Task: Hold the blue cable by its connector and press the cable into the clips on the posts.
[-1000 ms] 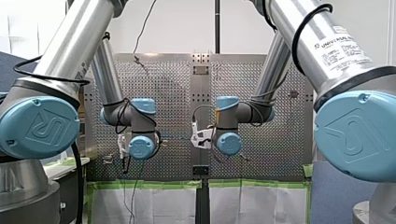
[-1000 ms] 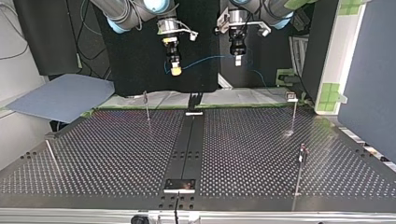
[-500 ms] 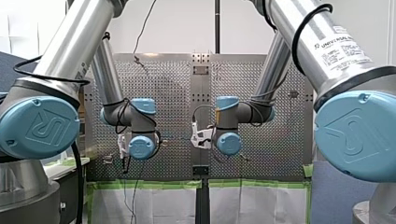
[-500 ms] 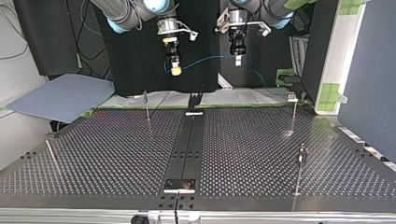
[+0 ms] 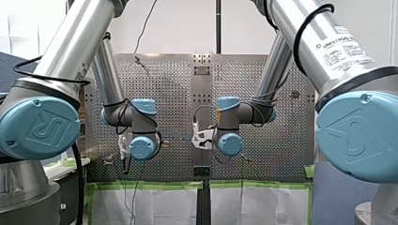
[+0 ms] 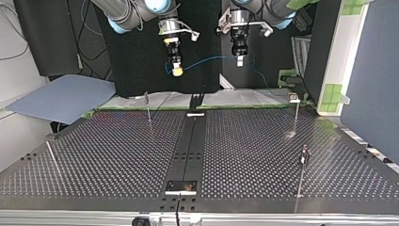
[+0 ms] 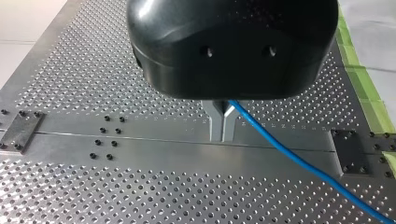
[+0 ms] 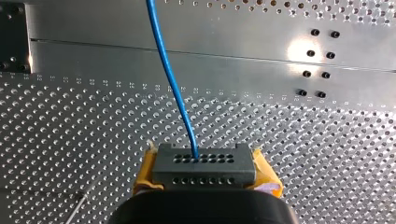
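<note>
Hardly anything has shifted in the last second: both arms hang where they were, high over the table (image 6: 117, 155). The robot's right gripper (image 8: 205, 161) has its yellow pads (image 8: 145, 172) pinched on the dark connector (image 8: 204, 171), and the blue cable (image 8: 172, 79) leaves the connector's face and runs ahead over the perforated plate. The left gripper (image 7: 222, 137) has its metal fingers (image 7: 215, 121) pressed together, with the cable caught at their root and trailing off to one side. Seen from across the table, the cable spans the air between the two grippers — well apart from the thin posts (image 6: 147, 107), one far left, one far right, one nearer on the right.
</note>
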